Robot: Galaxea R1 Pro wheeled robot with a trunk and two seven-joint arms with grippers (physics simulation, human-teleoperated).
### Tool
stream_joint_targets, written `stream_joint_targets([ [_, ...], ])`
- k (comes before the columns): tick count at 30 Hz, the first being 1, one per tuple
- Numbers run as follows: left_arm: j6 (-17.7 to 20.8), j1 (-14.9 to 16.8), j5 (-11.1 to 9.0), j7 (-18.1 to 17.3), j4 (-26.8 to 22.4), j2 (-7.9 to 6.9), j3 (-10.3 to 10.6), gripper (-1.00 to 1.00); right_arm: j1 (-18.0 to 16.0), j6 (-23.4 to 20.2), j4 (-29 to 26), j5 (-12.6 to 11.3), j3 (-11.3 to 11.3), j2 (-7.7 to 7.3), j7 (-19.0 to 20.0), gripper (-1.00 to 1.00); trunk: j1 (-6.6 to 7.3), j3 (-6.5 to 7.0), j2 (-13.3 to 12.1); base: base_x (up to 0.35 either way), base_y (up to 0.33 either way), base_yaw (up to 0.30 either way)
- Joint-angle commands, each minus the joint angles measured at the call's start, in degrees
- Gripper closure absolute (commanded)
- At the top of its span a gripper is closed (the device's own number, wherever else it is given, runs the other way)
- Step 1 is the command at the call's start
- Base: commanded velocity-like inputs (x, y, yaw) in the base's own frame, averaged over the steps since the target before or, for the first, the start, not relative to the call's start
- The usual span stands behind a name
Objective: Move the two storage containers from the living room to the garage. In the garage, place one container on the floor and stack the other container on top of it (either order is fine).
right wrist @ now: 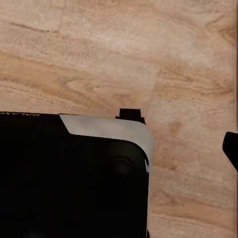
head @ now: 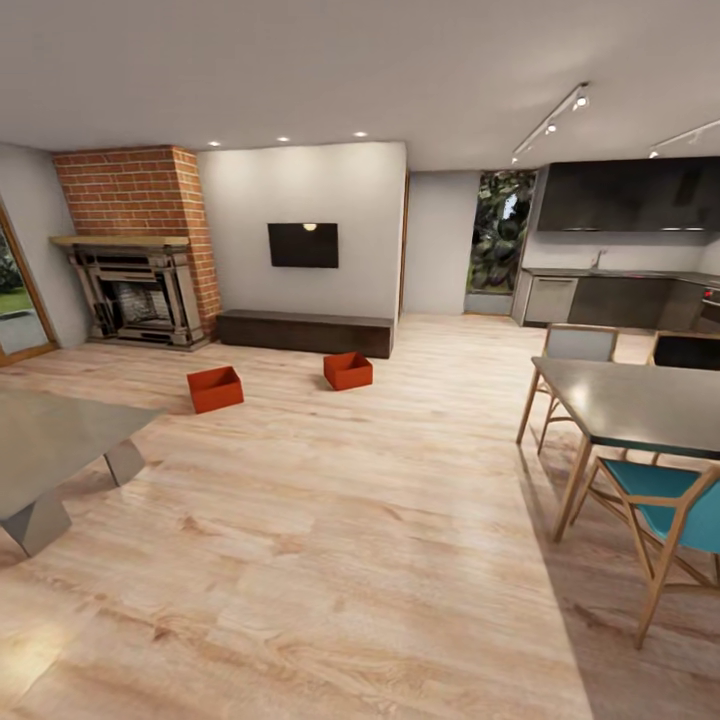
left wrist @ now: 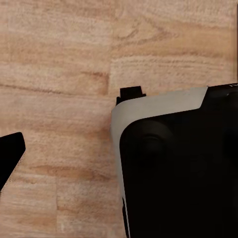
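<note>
Containers: two orange-red storage containers sit apart on the light wood-plank floor (head: 330,520) of the living room, both upright and open-topped.
Left container (head: 215,389): out from the fireplace (head: 135,297), nearer the camera than its twin.
Right container (head: 348,371): just before the right end of the low dark cabinet (head: 305,332), below the wall TV (head: 303,245).
Surroundings: grey table (head: 45,450) at left; dining table (head: 640,403) with chairs at right.
Fingers: a black tip (left wrist: 10,158) pokes into each wrist view over planks and the robot's base (left wrist: 178,163); cannot tell how wide either gripper stands.
</note>
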State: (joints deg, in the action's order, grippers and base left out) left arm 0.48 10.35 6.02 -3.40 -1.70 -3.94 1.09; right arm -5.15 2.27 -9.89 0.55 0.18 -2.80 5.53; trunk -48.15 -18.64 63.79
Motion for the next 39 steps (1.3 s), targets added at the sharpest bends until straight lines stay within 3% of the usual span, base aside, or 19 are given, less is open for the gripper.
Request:
stream_joint_targets([
  [1,0.1,0.0,0.6,-0.1,-0.1,-0.02,0.1,-1.00,0.0,0.2,0.1,0.1,0.0,-0.02,0.2,-1.00,-0.04,-0.07,0.0,0.346,-0.083,0.000],
  [29,0.1,0.0,0.6,-0.1,-0.1,-0.02,0.0,-1.00,0.0,0.2,0.1,0.1,0.0,-0.02,0.2,-1.00,-0.04,-0.07,0.0,0.346,-0.083,0.002],
  [39,0.1,0.0,0.6,-0.1,-0.1,-0.02,0.0,-1.00,0.0,0.2,0.1,0.1,0.0,-0.02,0.2,-1.00,-0.04,-0.07,0.0,0.346,-0.083,0.166],
])
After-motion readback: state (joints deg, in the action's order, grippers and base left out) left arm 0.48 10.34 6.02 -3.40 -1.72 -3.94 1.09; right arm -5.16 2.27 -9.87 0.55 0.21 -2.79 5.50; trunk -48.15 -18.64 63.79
